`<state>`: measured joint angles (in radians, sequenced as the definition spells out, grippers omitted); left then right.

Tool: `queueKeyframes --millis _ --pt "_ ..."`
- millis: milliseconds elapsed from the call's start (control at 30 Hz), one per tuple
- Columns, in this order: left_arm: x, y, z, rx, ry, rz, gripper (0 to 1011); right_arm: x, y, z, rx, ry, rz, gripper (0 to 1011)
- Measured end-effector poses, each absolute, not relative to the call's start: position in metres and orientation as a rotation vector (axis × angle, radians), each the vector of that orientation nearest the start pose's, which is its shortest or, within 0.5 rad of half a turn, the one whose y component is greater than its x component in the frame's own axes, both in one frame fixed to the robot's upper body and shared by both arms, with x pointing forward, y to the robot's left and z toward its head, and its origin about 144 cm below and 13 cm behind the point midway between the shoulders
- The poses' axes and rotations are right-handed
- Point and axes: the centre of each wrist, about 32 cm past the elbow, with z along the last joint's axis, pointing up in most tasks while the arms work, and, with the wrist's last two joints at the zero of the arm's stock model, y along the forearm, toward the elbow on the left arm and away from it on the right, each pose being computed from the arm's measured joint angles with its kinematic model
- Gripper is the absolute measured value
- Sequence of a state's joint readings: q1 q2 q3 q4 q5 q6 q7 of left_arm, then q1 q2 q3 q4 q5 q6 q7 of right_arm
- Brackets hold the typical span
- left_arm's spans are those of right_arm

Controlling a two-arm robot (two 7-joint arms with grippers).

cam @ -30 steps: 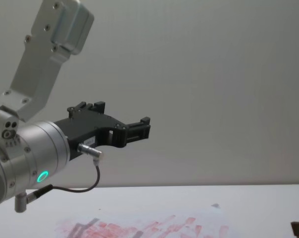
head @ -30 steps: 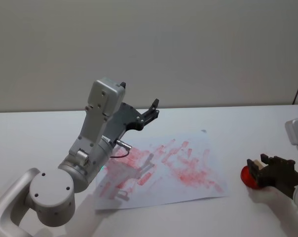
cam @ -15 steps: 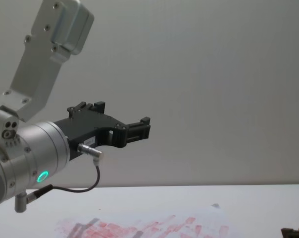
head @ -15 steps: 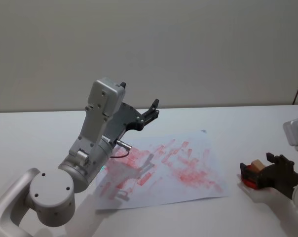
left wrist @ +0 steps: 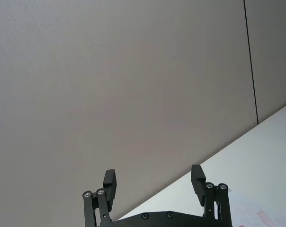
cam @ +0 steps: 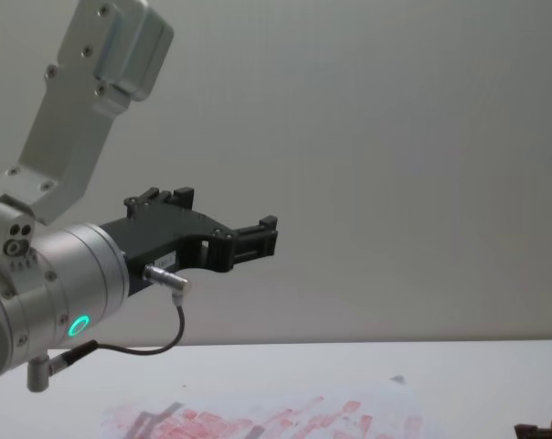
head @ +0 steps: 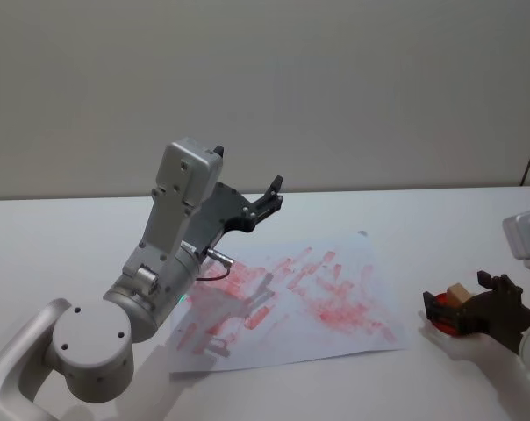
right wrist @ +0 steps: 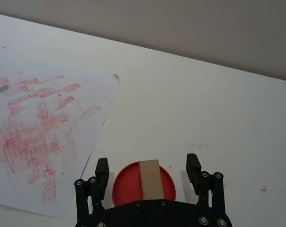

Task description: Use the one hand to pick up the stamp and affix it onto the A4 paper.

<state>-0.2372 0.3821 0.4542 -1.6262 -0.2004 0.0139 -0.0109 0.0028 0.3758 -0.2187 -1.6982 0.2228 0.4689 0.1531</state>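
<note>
The stamp (right wrist: 150,178), a light-brown wooden block, stands on a round red ink pad (right wrist: 125,185) on the table to the right of the A4 paper (right wrist: 34,123). My right gripper (right wrist: 147,168) is open, with one finger on each side of the stamp and a gap to each. In the head view the right gripper (head: 456,300) and the stamp (head: 459,290) sit low at the right edge, clear of the A4 paper (head: 291,303) with its red prints. My left gripper (head: 269,195) is held high above the paper's far left part, open and holding nothing.
The white table (head: 423,219) stretches behind and to the right of the paper, with faint red ink specks (right wrist: 263,188) near the pad. The raised left arm (head: 173,237) looms over the paper's left half. A plain wall (head: 335,88) stands behind the table.
My right gripper has opened wide around the stamp. The left arm has not moved.
</note>
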Motion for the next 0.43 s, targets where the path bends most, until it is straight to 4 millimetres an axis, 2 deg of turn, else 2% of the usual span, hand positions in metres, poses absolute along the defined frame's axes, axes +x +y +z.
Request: queueKeyframes --millis 433 --pt "0.4920 0.1984 1.2044 0.061 -0.268 1.124 1001 0.4506 -0.2571 1.1709 -0.437 0.194 -1.184 1001"
